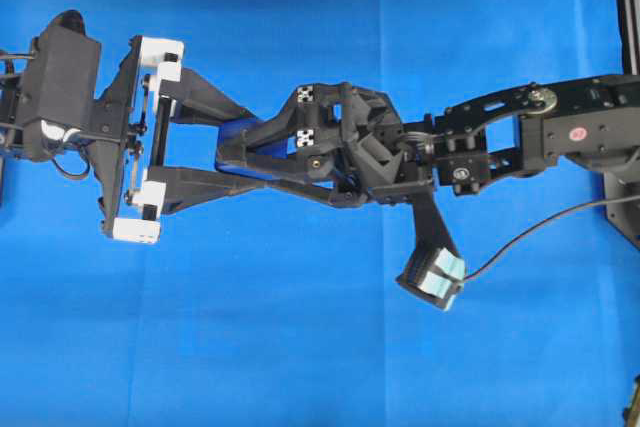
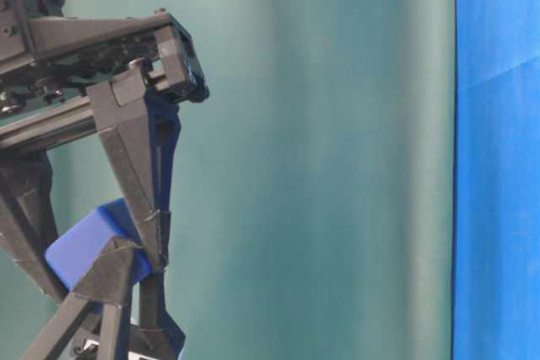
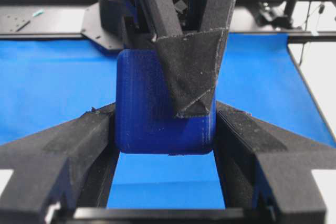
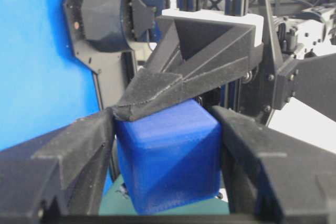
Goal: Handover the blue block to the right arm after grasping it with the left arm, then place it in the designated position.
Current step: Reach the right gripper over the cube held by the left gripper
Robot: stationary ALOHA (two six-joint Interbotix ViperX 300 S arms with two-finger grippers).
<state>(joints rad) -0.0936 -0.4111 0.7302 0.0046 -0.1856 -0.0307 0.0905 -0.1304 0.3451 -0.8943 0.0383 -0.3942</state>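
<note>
Handover under way above the cloth's middle: I see the blue block (image 3: 157, 103) clamped by my left gripper (image 3: 164, 145), while my right gripper (image 4: 167, 169) brackets it crosswise, contact unconfirmed.

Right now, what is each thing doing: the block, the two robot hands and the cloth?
blue block: in the air, pinched between both sets of jaws.
left gripper: shut on the block's sides.
right gripper: jaws against the block's sides, gripping it crosswise to the left one.
blue cloth: flat, with faint fold creases.
</note>
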